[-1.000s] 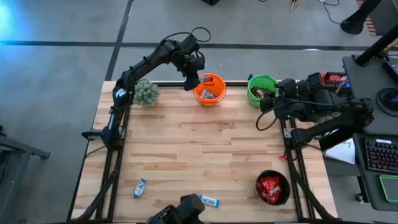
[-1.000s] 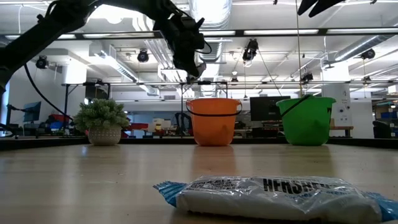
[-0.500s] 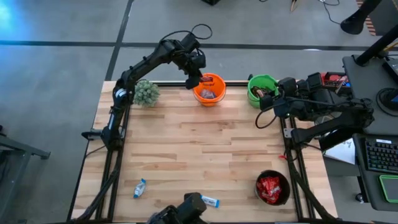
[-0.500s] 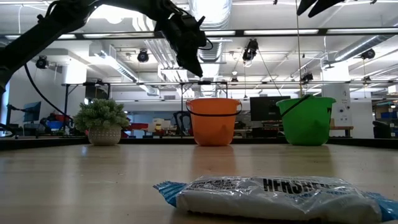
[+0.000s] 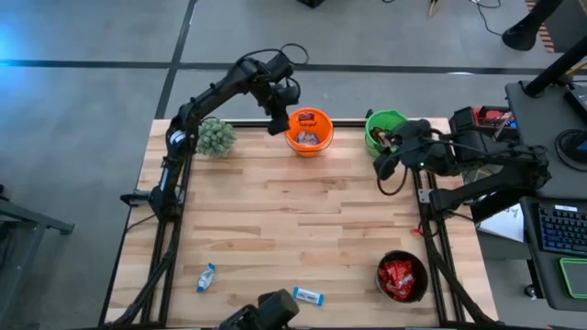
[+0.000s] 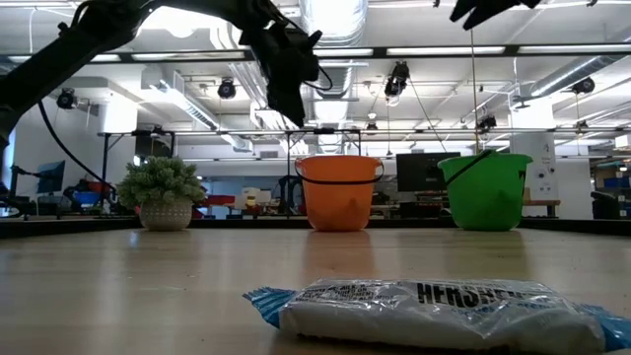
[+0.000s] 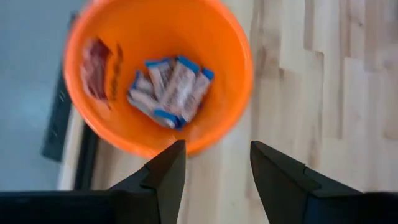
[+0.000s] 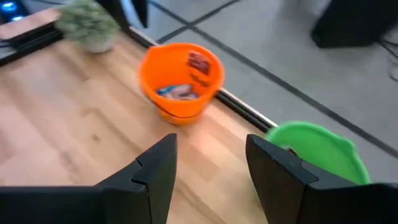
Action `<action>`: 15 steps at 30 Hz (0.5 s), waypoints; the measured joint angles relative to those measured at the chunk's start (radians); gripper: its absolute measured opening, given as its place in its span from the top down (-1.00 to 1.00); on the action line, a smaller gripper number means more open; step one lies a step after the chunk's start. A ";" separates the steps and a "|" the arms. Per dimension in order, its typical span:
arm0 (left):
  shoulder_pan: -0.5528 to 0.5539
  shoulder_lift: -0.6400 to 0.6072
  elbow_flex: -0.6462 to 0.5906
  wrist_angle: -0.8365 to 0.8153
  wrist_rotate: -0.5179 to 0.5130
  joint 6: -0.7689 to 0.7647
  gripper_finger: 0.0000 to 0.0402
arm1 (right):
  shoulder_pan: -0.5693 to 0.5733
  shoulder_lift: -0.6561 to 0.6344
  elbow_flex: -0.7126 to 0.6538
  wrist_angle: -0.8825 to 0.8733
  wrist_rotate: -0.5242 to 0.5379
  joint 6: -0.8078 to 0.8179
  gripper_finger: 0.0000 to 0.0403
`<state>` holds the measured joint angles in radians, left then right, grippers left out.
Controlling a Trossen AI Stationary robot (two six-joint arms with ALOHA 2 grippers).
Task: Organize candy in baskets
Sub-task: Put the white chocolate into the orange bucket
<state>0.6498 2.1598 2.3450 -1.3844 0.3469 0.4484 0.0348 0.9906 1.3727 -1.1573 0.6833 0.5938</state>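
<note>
The orange basket [image 5: 308, 131] stands at the table's far edge and holds several blue-and-white bars [image 7: 171, 90] and a red packet [image 7: 96, 65]. My left gripper [image 7: 214, 155] hangs open above the basket's left rim [image 5: 278, 121], with nothing between its fingers. The green basket [image 5: 385, 128] stands to the right of the orange one. My right gripper [image 8: 211, 152] is open and empty, raised beside the green basket [image 8: 314, 152]. The black basket [image 5: 402, 277], near right, holds red packets. Two blue-and-white bars [image 5: 205, 276] [image 5: 309, 296] lie flat on the table near its front edge.
A small potted plant [image 5: 216, 137] stands at the far left corner, close to the left arm. The nearest loose bar [image 6: 434, 306] lies right in front of the low camera. Bare wood [image 5: 293, 211] spans the table's middle between the baskets.
My left gripper has opened above the orange basket and kept its place. My right gripper has turned at the wrist beside the green basket, staying open.
</note>
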 joint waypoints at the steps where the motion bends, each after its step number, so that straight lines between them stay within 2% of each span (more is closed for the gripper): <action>1: 0.000 0.000 0.004 -0.024 0.000 -0.010 0.19 | -0.002 0.003 0.000 0.024 -0.017 -0.032 0.09; 7: -0.006 -0.021 0.011 -0.134 0.002 -0.048 0.19 | -0.034 0.014 0.000 0.114 -0.227 -0.094 0.09; 15: -0.008 -0.087 0.011 -0.187 0.014 -0.122 0.20 | -0.036 0.059 0.000 0.152 -0.397 -0.097 0.09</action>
<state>0.6422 2.0732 2.3558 -1.5711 0.3607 0.3261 -0.0010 1.0491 1.3727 -1.0058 0.2861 0.4965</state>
